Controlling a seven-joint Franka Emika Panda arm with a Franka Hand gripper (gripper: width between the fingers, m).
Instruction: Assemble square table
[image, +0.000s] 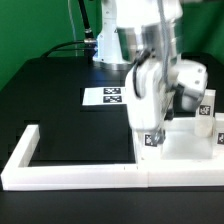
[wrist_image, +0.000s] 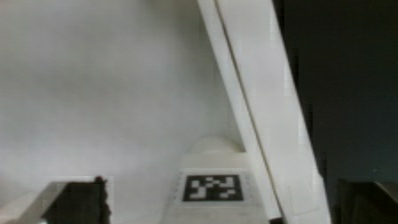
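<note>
The square table's white slab (image: 188, 146) lies at the exterior view's right, against the border wall. In the wrist view the slab (wrist_image: 107, 90) fills most of the picture, its raised rim (wrist_image: 249, 90) running beside the black table. A white leg (image: 152, 138) with a black-and-white tag stands upright at the slab's corner. It also shows in the wrist view (wrist_image: 215, 186), between the fingers. My gripper (image: 150, 128) (wrist_image: 214, 205) is straight above it, open, with a gap on each side of the leg. Two more tagged legs (image: 206, 108) stand at the far right.
The long white L-shaped border wall (image: 70, 172) runs along the near side and up the exterior view's left. The marker board (image: 105, 97) lies on the black table behind the arm. The robot's base and cables stand at the back.
</note>
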